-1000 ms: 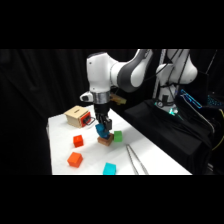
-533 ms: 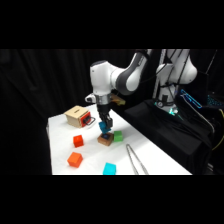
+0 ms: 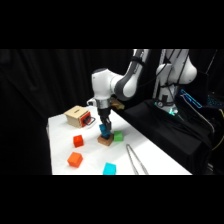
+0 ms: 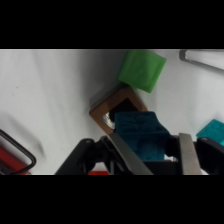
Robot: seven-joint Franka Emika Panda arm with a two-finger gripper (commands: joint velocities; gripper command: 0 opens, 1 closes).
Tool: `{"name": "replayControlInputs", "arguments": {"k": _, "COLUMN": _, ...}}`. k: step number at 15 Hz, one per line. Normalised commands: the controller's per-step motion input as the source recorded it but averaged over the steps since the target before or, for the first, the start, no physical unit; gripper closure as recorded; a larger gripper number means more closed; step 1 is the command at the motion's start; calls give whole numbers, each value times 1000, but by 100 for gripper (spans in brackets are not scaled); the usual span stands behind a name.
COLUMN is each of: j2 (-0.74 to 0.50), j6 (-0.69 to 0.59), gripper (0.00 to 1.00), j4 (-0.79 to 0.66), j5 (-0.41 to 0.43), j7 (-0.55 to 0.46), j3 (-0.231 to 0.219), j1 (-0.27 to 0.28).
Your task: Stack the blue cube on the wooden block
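The 2 fingers pinch the blue cube by opposite flat sides above the wooden block; it looks light, rigid, easy to hold.

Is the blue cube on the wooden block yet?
On or just above it, cannot tell contact: the small teal-blue cube, between the pincer fingers, overlaps the brown wooden block.

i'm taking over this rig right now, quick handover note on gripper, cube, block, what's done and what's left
Gripper: shut on the blue cube, held between both fingers.
Blue cube: right above the wooden block, at or just over its top; contact cannot be told.
Wooden block: on the table, beside the green cube.
Done: cube picked up and brought over the block.
Left: seat the cube on the block, open the gripper, lift clear.
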Motion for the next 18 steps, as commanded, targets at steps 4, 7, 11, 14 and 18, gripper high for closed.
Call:
{"name": "replayControlInputs", "arguments": {"k": 4, "j2": 92, "j6": 255, "gripper": 75, "j4": -20, "j5": 169, "j7": -158, "j3": 72, "j1": -85}}
{"name": "replayControlInputs", "arguments": {"k": 7, "j2": 87, "j6": 274, "gripper": 75, "j4": 3, "j5": 158, "j7": -152, "j3": 90, "j1": -99}}
{"name": "replayControlInputs", "arguments": {"k": 11, "j2": 68, "j6": 246, "gripper": 75, "j4": 23, "j5": 146, "j7": -134, "j3": 92, "j1": -109}}
{"name": "replayControlInputs", "arguments": {"k": 14, "j2": 2, "j6": 150, "gripper": 69, "j4": 3, "j5": 118, "j7": -128, "j3": 87, "j1": -108}}
{"name": "replayControlInputs", "arguments": {"k": 18, "j2": -133, "j6": 3, "gripper": 18, "j4": -47, "j5": 120, "j7": -139, "j3": 102, "j1": -98}}
